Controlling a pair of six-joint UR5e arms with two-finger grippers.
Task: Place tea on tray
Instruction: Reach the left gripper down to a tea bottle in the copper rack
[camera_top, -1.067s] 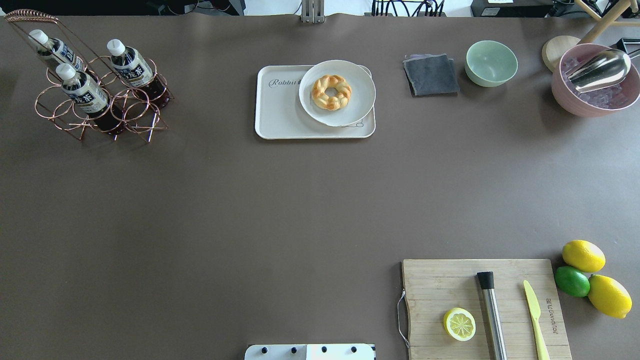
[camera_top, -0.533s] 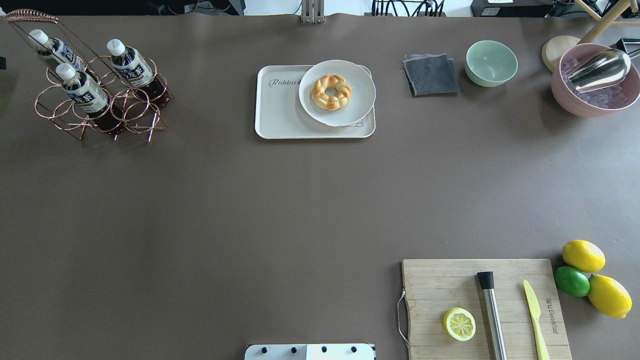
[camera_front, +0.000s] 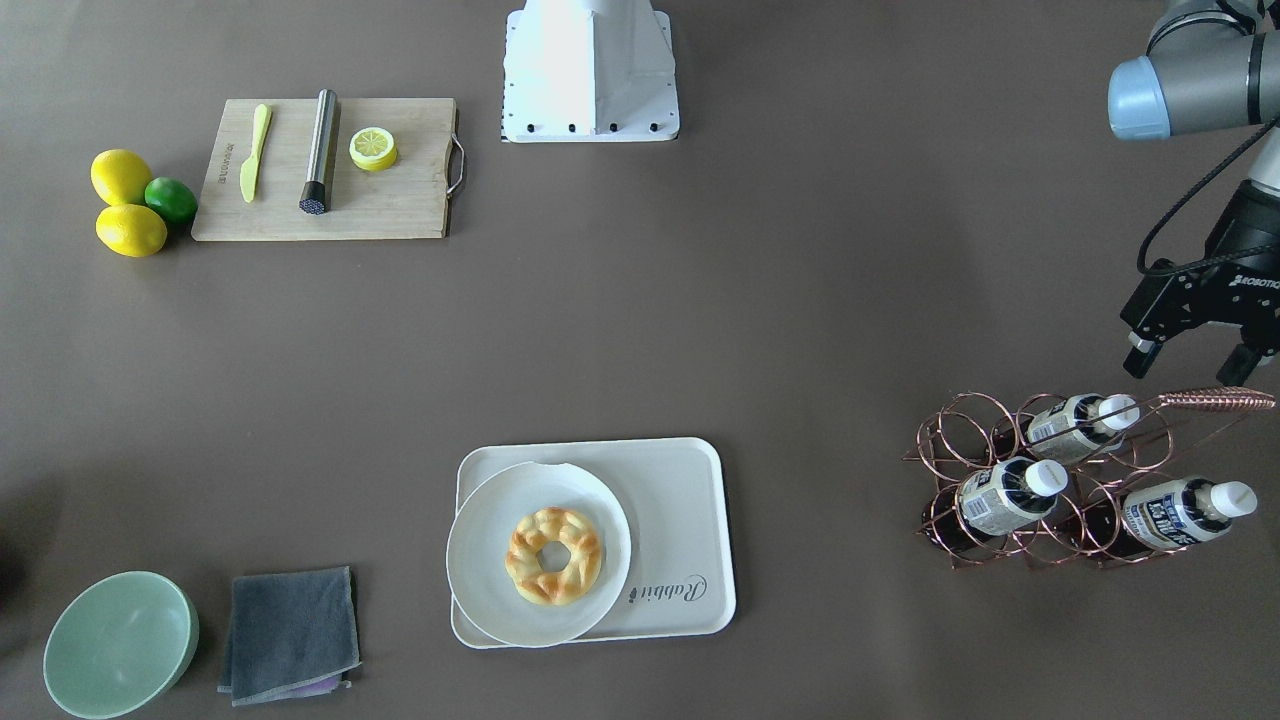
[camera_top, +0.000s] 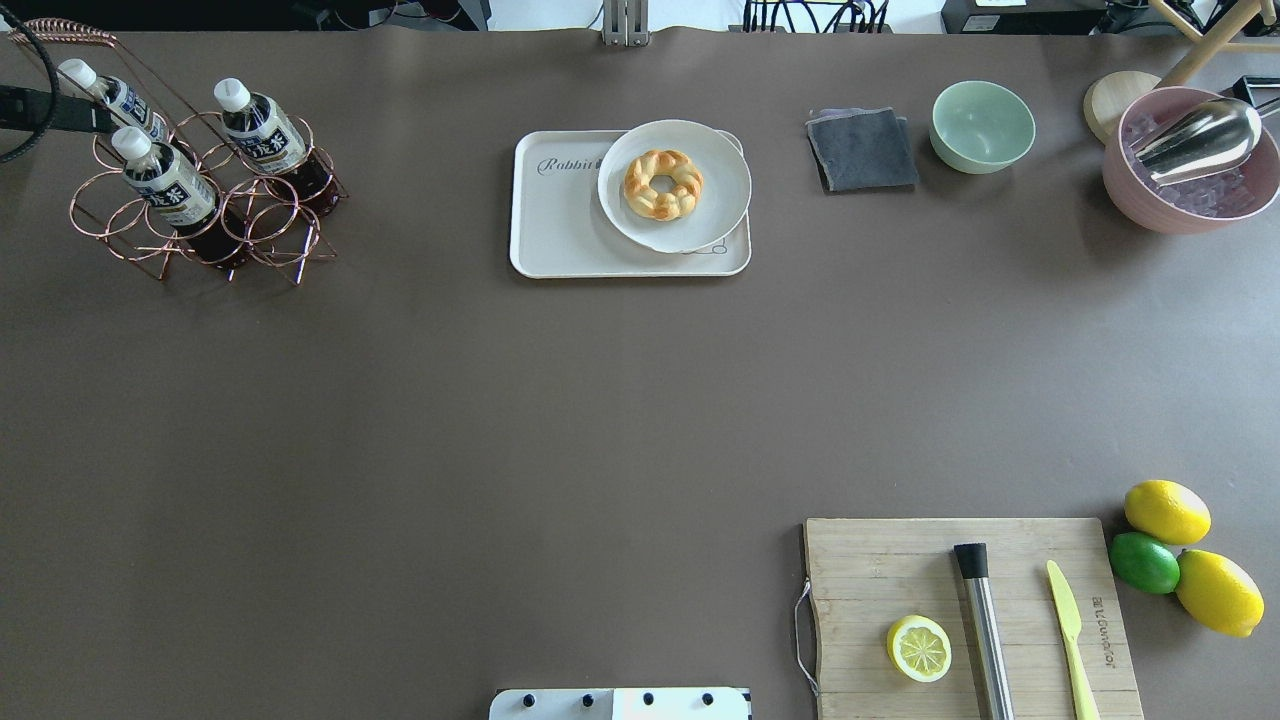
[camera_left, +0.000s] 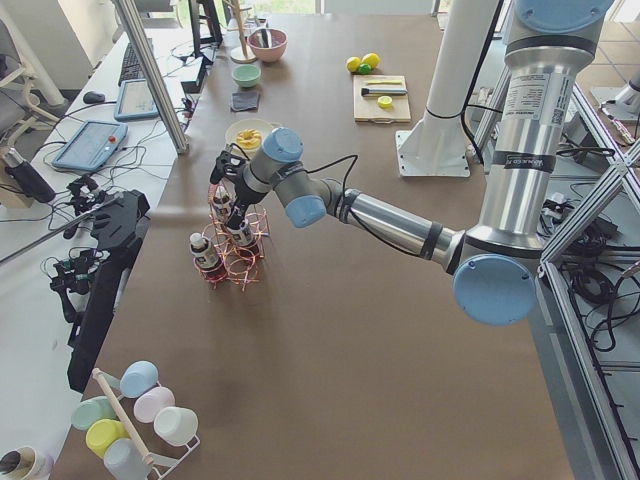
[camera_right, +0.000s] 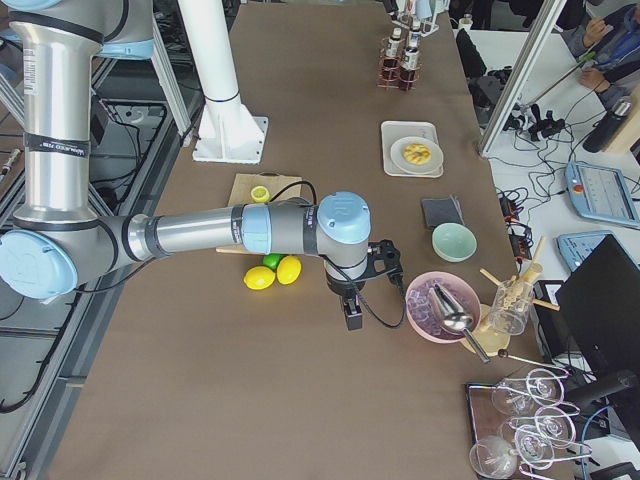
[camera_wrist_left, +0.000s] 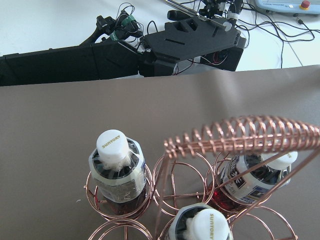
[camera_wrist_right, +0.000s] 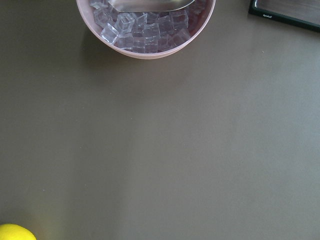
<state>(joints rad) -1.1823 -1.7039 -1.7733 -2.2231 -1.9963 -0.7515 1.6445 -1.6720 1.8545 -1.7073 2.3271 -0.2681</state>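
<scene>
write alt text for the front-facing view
The left hand hangs open beside a copper wire rack holding three tea bottles at the view's right. Mid-table, a cream tray carries a white plate with a ring pastry.

The tea (camera_top: 262, 130) stands in rack (camera_top: 262, 222), plate (camera_top: 722, 170) on tray (camera_top: 560, 228)

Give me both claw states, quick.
Left claw: open, holding nothing.
Right claw: open, holding nothing; it shows only in the side view.
</scene>
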